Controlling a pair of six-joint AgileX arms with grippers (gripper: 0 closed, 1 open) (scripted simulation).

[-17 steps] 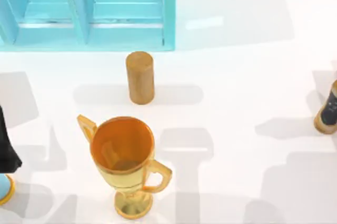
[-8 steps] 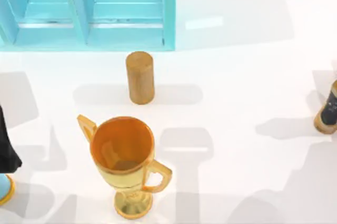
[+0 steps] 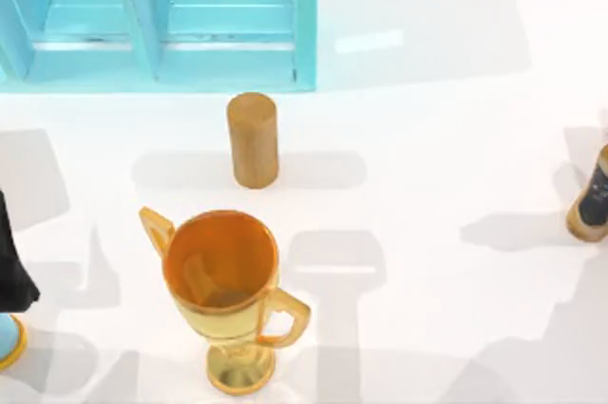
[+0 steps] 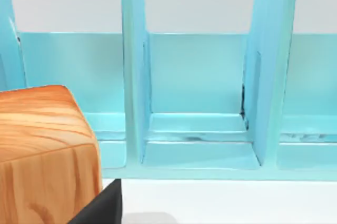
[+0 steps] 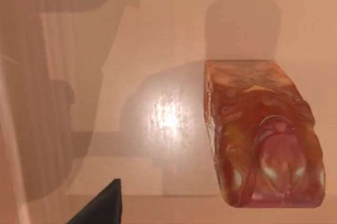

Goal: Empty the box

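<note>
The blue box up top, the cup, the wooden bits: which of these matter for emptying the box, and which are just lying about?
Part of the job:
- box, its visible compartments bare

Just lying about:
- wooden cylinder, upright in front of the box
- golden cup, nearer the camera
- wooden block, close to the left wrist camera
- reddish block, on the table

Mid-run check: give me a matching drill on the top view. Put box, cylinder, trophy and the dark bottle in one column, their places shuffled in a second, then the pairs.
Things:
1. box
2. cylinder
3. trophy
4. bottle

Places:
A. right edge of the table
B. near edge, left of centre
C. far left of the table
D. upright between box and trophy

Pairs: 1-C, 2-D, 3-B, 4-A
</note>
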